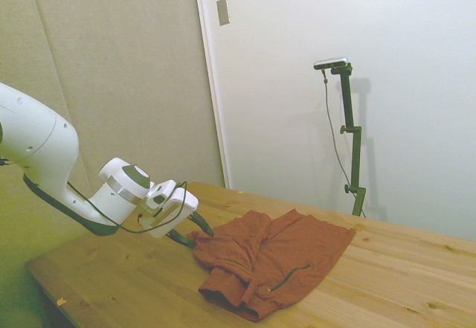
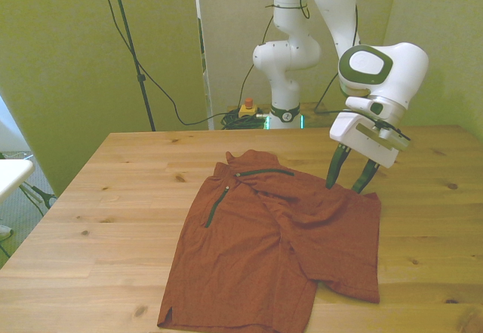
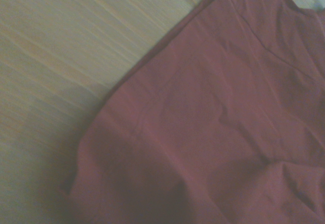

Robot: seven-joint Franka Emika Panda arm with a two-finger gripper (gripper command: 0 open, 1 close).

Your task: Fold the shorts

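Note:
The rust-orange shorts (image 2: pixel 279 242) lie spread on the wooden table (image 2: pixel 113 197), partly folded over themselves, with dark green zipper trims (image 2: pixel 264 172) near the waist. In the side view the shorts (image 1: pixel 279 257) sit mid-table. My gripper (image 2: pixel 343 188) stands open, tilted, its fingertips down at the shorts' far edge on the front view's right; I cannot tell if they touch the cloth. From the side, the gripper (image 1: pixel 195 236) is at the shorts' left edge. The wrist view shows a corner of the shorts (image 3: pixel 213 122) on bare wood (image 3: pixel 61 46).
Bare wood surrounds the shorts on all sides, widest at the front view's left. A yellow box with a red button (image 2: pixel 247 108) and cables lie behind the table's far edge. A white object (image 2: pixel 11 173) pokes in at the front view's left.

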